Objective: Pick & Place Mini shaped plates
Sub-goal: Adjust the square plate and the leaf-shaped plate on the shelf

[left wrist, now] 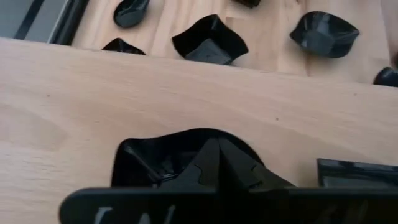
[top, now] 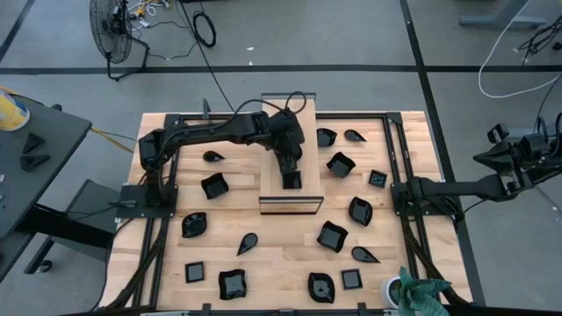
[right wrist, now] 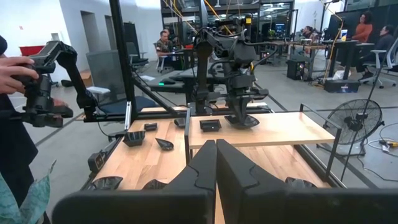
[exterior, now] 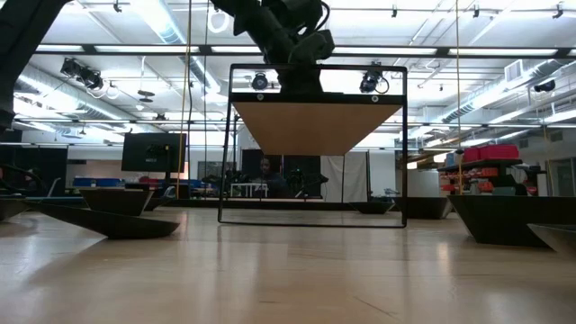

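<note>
Left gripper shut on a glossy black wavy-edged mini plate, low over the long light wooden board | step: placing (release looks next, then lift clear) | small square black dish beside | other black plates scattered around on table | right gripper shut, empty, parked at table's right side

The plates are all glossy black, catching pale glints from the ceiling lights. They sit on a light, honey-toned wood table with visible grain lines. The raised board in the middle is a paler, smoother tan, with a dark stripe along its near edge. Both arms and the frame are matte black. By one corner there is a dark green leafy plant in a white pot. The floor is grey, crossed by dark lines.
</note>
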Controlling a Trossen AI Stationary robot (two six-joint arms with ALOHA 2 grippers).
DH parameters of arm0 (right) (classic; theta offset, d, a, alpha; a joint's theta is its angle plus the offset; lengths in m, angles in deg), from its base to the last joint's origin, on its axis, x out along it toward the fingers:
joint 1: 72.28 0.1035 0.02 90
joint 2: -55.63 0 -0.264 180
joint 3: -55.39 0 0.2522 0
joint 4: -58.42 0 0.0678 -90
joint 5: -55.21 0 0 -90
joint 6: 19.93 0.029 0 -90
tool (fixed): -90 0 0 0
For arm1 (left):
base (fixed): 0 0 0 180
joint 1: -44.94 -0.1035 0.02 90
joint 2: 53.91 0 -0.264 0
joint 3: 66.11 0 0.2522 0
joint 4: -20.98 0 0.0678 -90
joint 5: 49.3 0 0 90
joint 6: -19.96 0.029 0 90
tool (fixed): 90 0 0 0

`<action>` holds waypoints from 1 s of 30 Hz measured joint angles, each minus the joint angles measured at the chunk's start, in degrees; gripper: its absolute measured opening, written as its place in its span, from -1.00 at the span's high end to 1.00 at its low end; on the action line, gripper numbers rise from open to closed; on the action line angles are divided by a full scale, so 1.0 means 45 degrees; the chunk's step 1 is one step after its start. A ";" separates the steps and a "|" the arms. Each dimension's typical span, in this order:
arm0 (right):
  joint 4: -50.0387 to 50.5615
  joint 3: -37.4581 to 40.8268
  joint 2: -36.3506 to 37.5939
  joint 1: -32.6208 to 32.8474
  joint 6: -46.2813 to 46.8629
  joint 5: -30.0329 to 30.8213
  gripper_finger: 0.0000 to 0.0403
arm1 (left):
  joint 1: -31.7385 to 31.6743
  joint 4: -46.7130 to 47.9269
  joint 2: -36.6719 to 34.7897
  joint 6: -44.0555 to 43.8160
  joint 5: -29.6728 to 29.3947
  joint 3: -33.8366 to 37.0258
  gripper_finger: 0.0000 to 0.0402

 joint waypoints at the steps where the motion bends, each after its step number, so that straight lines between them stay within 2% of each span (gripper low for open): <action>1: 0.0000 0.0001 0.0000 0.0000 0.0000 0.0001 0.95 | 0.0012 0.0014 0.0000 0.0000 -0.0012 0.0000 0.99; 12: 0.0000 0.0000 0.0000 0.0000 0.0000 0.0001 0.95 | 0.0087 0.1170 -0.0407 -0.1706 -0.0369 -0.0039 0.99; 16: 0.0000 0.0000 0.0000 0.0000 0.0000 0.0001 0.95 | 0.0222 0.1464 -0.0615 -0.2019 -0.0255 -0.0039 0.99; 19: 0.0000 -0.0003 0.0000 0.0000 0.0000 0.0001 0.95 | 0.0216 0.1844 -0.0748 -0.2202 0.0394 -0.0039 0.99; 30: 0.0000 0.0000 0.0000 0.0000 0.0000 0.0001 0.95 | 0.0206 0.2793 -0.0748 -0.2346 0.0086 -0.0019 0.99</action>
